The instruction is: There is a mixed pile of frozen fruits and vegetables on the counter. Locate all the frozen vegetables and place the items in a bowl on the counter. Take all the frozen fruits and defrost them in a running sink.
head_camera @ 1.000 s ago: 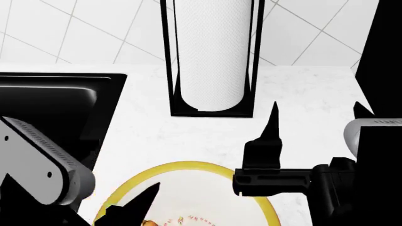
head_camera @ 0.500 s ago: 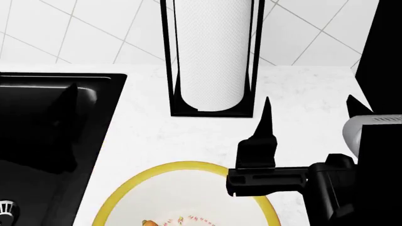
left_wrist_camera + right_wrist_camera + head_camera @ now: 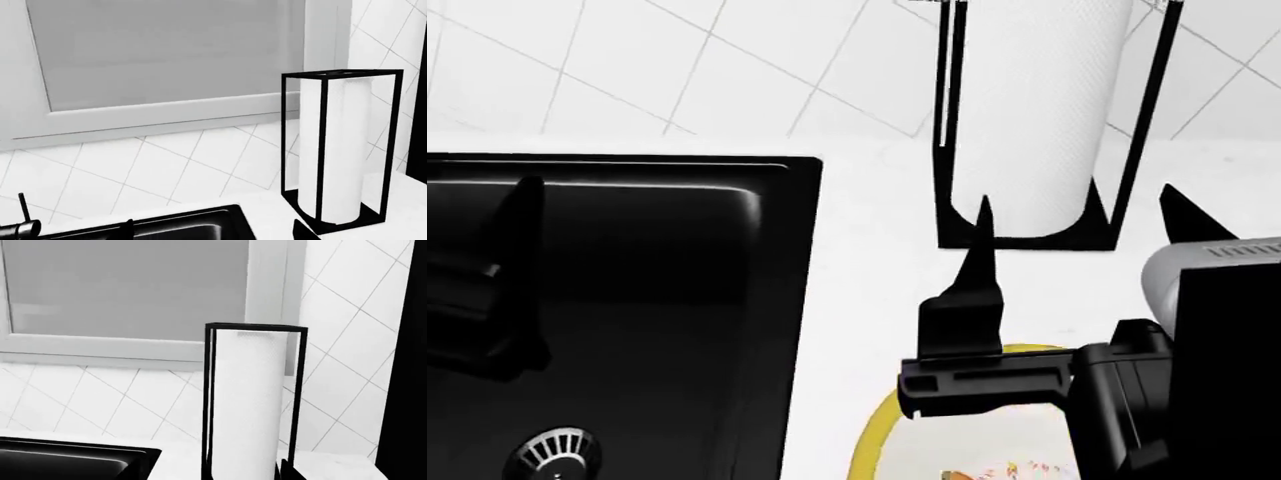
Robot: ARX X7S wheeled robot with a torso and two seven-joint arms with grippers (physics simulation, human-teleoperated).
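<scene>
- At the near edge of the counter [image 3: 868, 250], in the head view, the yellow-rimmed bowl [image 3: 888, 425] shows only in part, cut off by the frame; something small and orange lies inside near its rim, too little of it visible to name.
- Right over that bowl rim hangs the right gripper [image 3: 1081, 225], its two dark fingers spread wide with nothing between them.
- At the counter's left, the black sink [image 3: 667, 300] is set in, its drain [image 3: 557, 455] near the front; no water can be seen running in it.
- A dark shape over the sink's left side may be the left arm, but the left gripper's fingers are not clear in any view, so I cannot tell its state.
- Toward the back edge of the counter stands the paper towel roll [image 3: 1041, 110] in its black wire holder [image 3: 1028, 238], just beyond the right fingertips and against the tiled wall [image 3: 694, 70].
- Farthest back, the left wrist view shows a tap handle [image 3: 20, 225] by the sink and a window [image 3: 160, 50] above the tiles.
- No frozen fruit or vegetable pile is visible anywhere, so the items still to be sorted lie out of sight.
- Likely risks: the right gripper, reaching forward, could knock the towel holder over; lowering blindly could tip the bowl by its rim; fruit dropped in a dry sink would not defrost as asked.
- No brand, label or writing is readable.
</scene>
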